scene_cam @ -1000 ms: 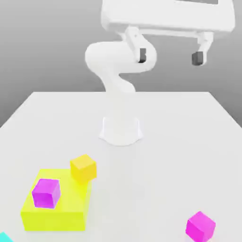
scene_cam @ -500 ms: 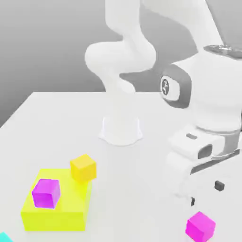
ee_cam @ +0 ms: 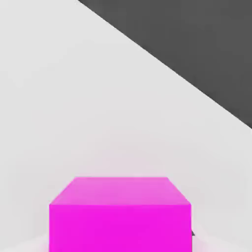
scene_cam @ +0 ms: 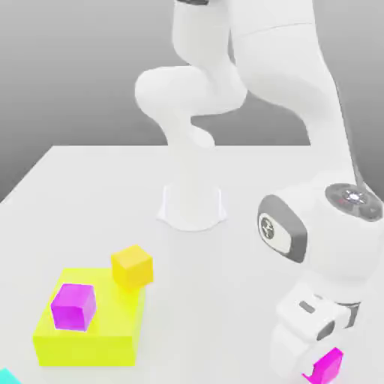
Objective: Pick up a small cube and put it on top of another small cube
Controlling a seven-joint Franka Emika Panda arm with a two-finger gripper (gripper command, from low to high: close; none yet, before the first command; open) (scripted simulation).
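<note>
A small plain magenta cube (scene_cam: 328, 366) sits flat on the white table, directly beneath the gripper's hand, mostly hidden by it. A second, purple cube (scene_cam: 73, 305) rests well apart from the gripper, atop a flat yellow block.

The arm's wrist covers most of the cube (scene_cam: 328, 365) at the exterior view's right, so only a magenta corner pokes out near the bottom edge. The tool is buried behind the hand housing there, can't see its tips at all. In the hand view that cube (ee_cam: 119, 214) is cut off by the frame edge. A teal thing (scene_cam: 6, 376) at the near left corner is cropped to a sliver; no idea what it is. The arm's top runs out of frame.
</note>
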